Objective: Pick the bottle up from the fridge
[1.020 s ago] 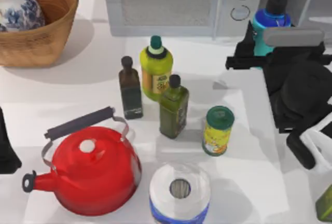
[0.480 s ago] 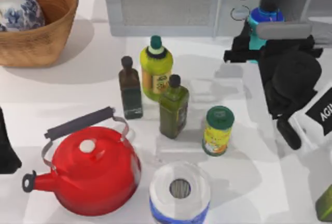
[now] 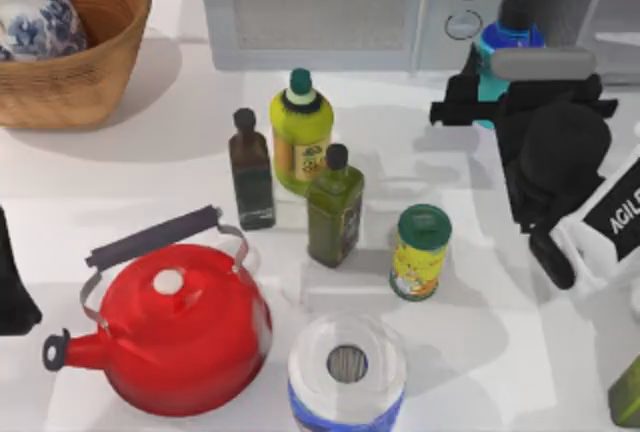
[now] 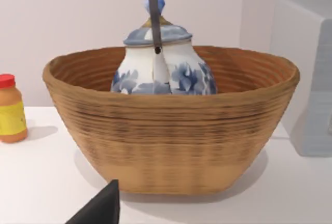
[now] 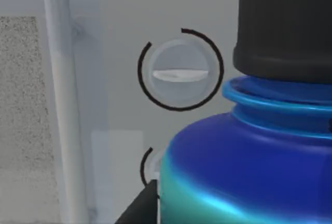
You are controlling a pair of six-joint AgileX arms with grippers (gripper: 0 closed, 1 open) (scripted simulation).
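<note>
At the surface's (image 3: 150, 177) near edge stand a red kettle (image 3: 180, 337) and a white paper roll (image 3: 347, 364). Farther in stand a yellow can with a green lid (image 3: 421, 252) and two dark green square bottles (image 3: 334, 207). My left arm rests at the left edge. Near the far right corner my right tool (image 3: 490, 92) is closed on the small bright blue bottle with a dark cap (image 3: 505, 40), held beside the light grey microwave (image 3: 340, 7). The grey fridge (image 3: 600, 2) stands behind it.

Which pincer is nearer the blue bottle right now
The right. The right pincer is at the blue bottle, up against its body by the microwave. The left arm sits parked at the table's far left edge.
</note>
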